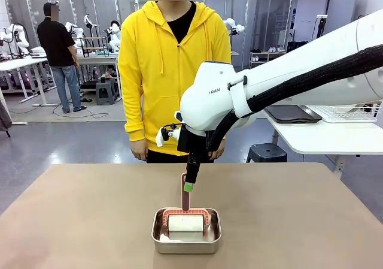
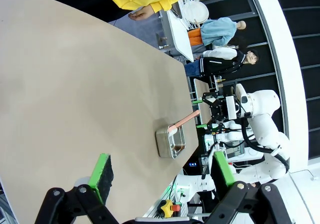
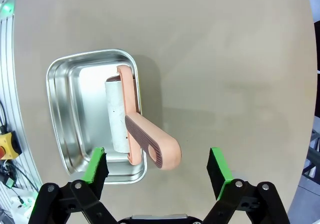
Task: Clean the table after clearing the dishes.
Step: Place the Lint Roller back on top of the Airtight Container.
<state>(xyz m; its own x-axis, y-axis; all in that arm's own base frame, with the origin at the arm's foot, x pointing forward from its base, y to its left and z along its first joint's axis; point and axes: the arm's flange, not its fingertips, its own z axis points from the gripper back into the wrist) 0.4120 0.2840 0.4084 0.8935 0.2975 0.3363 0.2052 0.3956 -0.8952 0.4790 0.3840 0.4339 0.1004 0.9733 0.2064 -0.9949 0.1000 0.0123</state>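
The tan table [image 1: 90, 221] carries a steel pan [image 1: 157, 236] near its front middle. In the pan lies a roller with a white roll [image 1: 185, 223] and a pink handle [image 1: 185, 194] that sticks up and out. My right gripper [image 1: 189, 185] hangs just over the handle's end, open. In the right wrist view the handle [image 3: 150, 144] rises between the green pads [image 3: 97, 164], with a gap on each side of my right gripper [image 3: 159, 166]. My left gripper [image 2: 162, 176] is open and holds nothing, off to the side of the pan [image 2: 170, 143]. A white plate is in the rack on the side table.
A person in a yellow hoodie [image 1: 173, 65] stands at the table's far edge, hands down. A white side table [image 1: 323, 137] with a wire rack is at the right, a dark stool [image 1: 266, 152] beside it. Bare tabletop surrounds the pan.
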